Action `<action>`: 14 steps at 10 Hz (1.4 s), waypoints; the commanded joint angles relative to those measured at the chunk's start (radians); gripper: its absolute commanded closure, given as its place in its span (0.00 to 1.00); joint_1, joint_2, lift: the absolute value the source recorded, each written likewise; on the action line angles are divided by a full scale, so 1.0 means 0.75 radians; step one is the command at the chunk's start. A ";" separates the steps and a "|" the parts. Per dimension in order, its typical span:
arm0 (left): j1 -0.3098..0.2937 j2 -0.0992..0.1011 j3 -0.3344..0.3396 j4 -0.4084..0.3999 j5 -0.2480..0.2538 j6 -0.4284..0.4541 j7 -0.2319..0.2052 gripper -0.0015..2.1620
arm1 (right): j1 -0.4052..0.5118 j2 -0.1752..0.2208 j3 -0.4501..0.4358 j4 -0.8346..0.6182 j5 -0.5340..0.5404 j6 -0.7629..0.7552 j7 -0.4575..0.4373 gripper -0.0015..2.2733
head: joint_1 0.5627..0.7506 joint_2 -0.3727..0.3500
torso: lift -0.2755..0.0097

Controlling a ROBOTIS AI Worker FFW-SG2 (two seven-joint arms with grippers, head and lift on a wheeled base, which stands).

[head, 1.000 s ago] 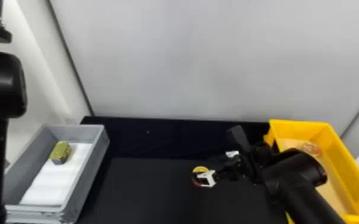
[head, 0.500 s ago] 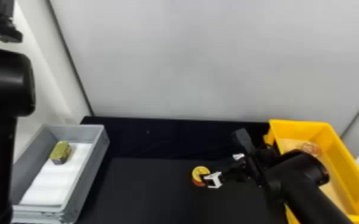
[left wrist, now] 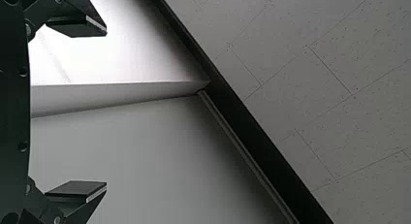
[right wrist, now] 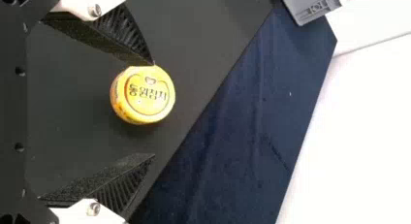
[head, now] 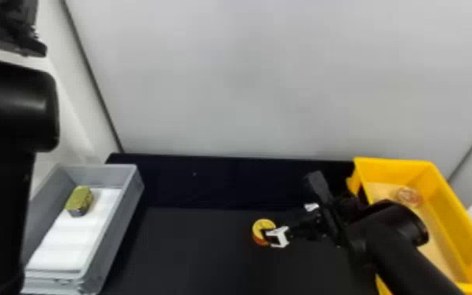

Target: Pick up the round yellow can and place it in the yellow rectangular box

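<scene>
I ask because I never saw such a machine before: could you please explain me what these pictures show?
This is a robot with two black arms. The head view looks down from its head: the left arm is at the left, the right arm at the right. The others come from wrist cameras. The left gripper is open and empty. The right gripper is open at the round yellow can, which lies on the black surface; one finger is well clear of it, so nothing is gripped. At the left, a gray box holds a greenish block; at the right, the yellow box holds a round reddish thing.
</scene>
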 commanded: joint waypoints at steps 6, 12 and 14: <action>-0.029 -0.002 -0.027 0.005 0.005 -0.012 0.000 0.07 | -0.015 -0.002 0.116 0.064 -0.061 -0.044 -0.013 0.06 | 0.53 0.59 | 0.93; -0.043 -0.004 -0.033 0.009 0.005 -0.026 0.000 0.07 | -0.015 0.000 0.134 0.080 -0.073 -0.054 -0.027 0.06 | 0.53 0.59 | 0.93; -0.045 -0.008 -0.035 0.016 0.007 -0.032 0.000 0.07 | -0.017 0.000 0.137 0.089 -0.075 -0.054 -0.027 0.06 | 0.53 0.59 | 0.93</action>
